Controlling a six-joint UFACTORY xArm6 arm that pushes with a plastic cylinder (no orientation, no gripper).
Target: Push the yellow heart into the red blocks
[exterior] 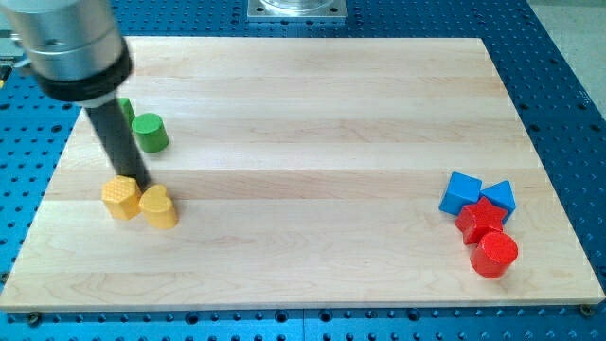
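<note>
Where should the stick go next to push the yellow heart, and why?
Probably slide my tip round to the yellow heart's left side. It now sits just above it, beside the yellow hexagon, while the red blocks lie far toward the view's right.

dark rod upright, my tip (142,183) down

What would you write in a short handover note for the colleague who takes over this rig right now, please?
My tip sits at the view's left, just above the gap between the yellow hexagon and the yellow heart, close to or touching both.
The red star and red cylinder sit at the view's right, beside the blue cube and blue triangle.
A green cylinder stands above the yellow pair; another green block is partly hidden behind the rod.
Done: nothing evident; the heart is nowhere near the reds.
Left: push the heart across the board, rightward, into the red blocks.
</note>
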